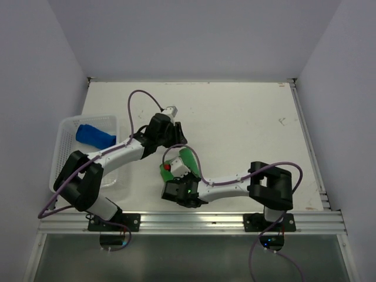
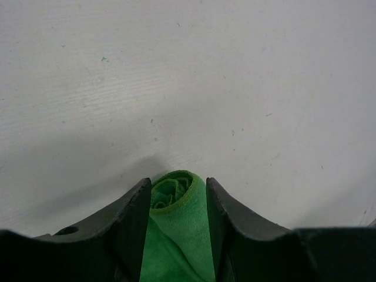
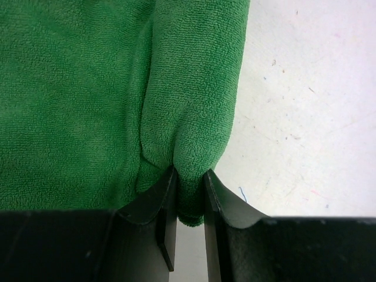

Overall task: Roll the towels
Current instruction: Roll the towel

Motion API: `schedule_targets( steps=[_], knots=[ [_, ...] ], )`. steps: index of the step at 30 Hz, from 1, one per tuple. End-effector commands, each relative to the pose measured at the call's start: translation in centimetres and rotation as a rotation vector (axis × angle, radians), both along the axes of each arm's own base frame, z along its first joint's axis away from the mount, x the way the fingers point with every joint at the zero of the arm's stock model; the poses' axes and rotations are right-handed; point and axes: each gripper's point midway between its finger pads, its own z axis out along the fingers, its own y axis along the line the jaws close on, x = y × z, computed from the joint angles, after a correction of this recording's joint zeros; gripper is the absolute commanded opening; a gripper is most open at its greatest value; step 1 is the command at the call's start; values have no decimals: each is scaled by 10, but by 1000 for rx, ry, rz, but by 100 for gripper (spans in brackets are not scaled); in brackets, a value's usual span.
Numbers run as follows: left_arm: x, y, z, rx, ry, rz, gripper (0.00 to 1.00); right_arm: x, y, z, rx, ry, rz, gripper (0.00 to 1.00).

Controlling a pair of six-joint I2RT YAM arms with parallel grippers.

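Note:
The green towel (image 1: 188, 157) lies mid-table between my two grippers, rolled at one end. In the left wrist view its spiral roll end (image 2: 176, 191) sits between my left gripper's (image 2: 177, 181) fingers, which are still open above it; the roll keeps its round shape. My left gripper (image 1: 178, 140) reaches for it from the upper left. My right gripper (image 3: 190, 172) is shut on a bunched fold at the green towel's (image 3: 88, 88) near edge, and the rest spreads out beyond it. From above, my right gripper (image 1: 175, 170) is at the towel's near end. The blue towel (image 1: 94, 135) lies rolled in the basket.
A white mesh basket (image 1: 64, 155) stands at the table's left edge, beside my left arm. The white tabletop (image 1: 252, 129) stretches to the right and back, bounded by grey walls. A metal rail (image 1: 194, 222) runs along the near edge.

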Motion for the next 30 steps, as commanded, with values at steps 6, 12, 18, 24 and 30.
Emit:
schedule_targets(
  steps=[6, 12, 18, 24, 30],
  knots=[
    [-12, -8, 21, -113, 11, -62, 46, -15, 7, 4, -338, -145, 69, 0],
    [-33, -14, 17, -178, 38, -132, 45, -24, 21, -10, -436, -154, 131, 0],
    [-56, -16, 6, -241, 71, -180, 41, -26, 26, -23, -472, -128, 156, 0],
    [-60, -12, 28, -279, 17, -172, 40, -29, 28, -34, -482, -97, 169, 0],
    [-60, -13, 47, -299, -4, -178, 40, -31, 27, -42, -474, -77, 166, 0]
  ],
)
